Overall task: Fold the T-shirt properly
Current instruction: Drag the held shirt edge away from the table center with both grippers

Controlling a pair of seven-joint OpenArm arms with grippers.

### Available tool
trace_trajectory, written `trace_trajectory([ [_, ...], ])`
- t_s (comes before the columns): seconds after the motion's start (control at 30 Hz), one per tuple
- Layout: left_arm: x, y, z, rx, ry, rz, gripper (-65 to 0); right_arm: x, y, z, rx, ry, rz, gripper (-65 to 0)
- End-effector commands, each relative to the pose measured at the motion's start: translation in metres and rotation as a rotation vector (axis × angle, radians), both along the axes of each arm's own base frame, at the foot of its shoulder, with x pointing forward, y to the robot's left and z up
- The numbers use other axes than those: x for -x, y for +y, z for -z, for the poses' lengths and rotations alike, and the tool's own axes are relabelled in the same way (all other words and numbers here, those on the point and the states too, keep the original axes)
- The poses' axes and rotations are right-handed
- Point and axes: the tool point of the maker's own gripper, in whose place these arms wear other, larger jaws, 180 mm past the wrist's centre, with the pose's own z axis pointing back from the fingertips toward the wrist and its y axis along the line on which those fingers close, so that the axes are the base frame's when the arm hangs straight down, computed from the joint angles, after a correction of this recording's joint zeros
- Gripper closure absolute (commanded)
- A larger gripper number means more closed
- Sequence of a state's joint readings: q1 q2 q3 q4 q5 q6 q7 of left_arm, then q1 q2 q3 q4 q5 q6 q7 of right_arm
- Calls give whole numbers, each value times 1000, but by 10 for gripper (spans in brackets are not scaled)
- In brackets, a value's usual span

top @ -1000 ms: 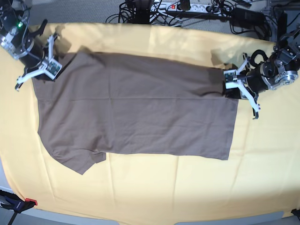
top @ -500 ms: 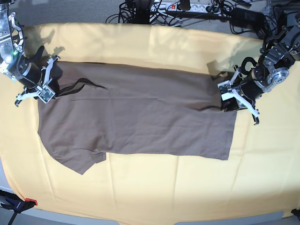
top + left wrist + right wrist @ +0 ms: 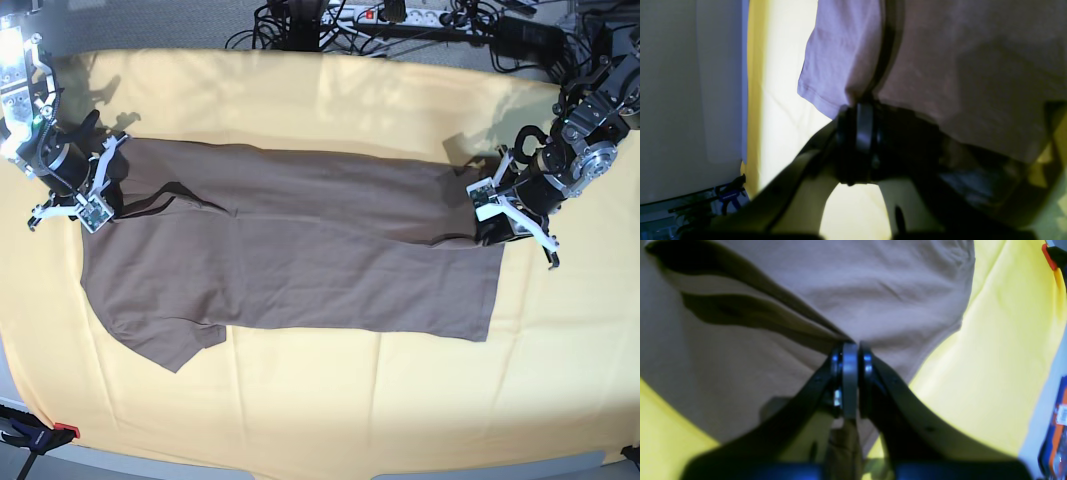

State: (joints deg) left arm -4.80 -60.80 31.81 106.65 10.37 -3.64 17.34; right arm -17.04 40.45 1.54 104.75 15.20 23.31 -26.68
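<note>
A: Left wrist: left gripper (image 3: 858, 110) pinched on T-shirt (image 3: 957, 66) hem, 12 o'clock. Thin bite; risk of slip. Fingertip contact shadowed.

B: Right wrist: right gripper (image 3: 850, 351) clamped on T-shirt (image 3: 806, 290) fold. Uneven lift risks skew.

A: Base: T-shirt (image 3: 290, 240) part-folded on yellow cloth (image 3: 300, 400), upper layer held up at both ends; underside hidden.

Base view bright, sharp, edges bowed; wrist views dim, blurry up close, yellow glare, dark shadows.
</note>
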Motion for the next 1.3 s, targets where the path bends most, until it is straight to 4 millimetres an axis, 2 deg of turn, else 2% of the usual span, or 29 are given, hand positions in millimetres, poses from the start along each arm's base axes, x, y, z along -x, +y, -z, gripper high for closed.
trace_trajectory([
  [0.0, -10, 5, -17, -9, -55, -1, -134, -14, -8, -19, 18, -63, 12, -193],
  [0.07, -13, 6, -20, -15, -62, -3, -256, -19, -12, -23, 40, -58, 26, -349],
  [0.1, -15, 7, -22, -18, -67, -3, -298, -21, -15, -24, 54, -49, 34, -384],
  [0.2, -20, 15, -29, -49, -82, -18, -316, -17, -9, -28, 90, 13, -1, -385],
  [0.3, -19, 19, -34, -93, -63, 13, -316, -3, 12, -38, 106, 54, -111, -385],
  [0.37, -12, 20, -35, -114, -29, 39, -316, 13, 25, -40, 117, 100, -196, -374],
  [0.43, 2, 20, -26, -133, 65, 81, -316, 30, 30, -35, 141, 154, -258, -341],
  [0.57, 30, 24, -5, -191, 240, 163, -312, 59, 23, -13, 180, 263, -279, -316],
  [0.73, 46, 22, 8, -189, 299, 182, -312, 87, 7, 11, 254, 343, -261, -317],
  [0.83, 52, 23, 13, -188, 318, 184, -312, 91, -3, 22, 271, 352, -253, -317],
  [1.0, 51, 22, 14, -184, 316, 180, -312, 76, -31, 30, 328, 287, -179, -317],
  [1.1, 50, 21, 13, -177, 308, 176, -312, 79, -42, 40, 336, 314, -163, -317],
  [1.27, 50, 17, 12, -157, 300, 187, -312, 87, -46, 49, 329, 356, -178, -316],
])
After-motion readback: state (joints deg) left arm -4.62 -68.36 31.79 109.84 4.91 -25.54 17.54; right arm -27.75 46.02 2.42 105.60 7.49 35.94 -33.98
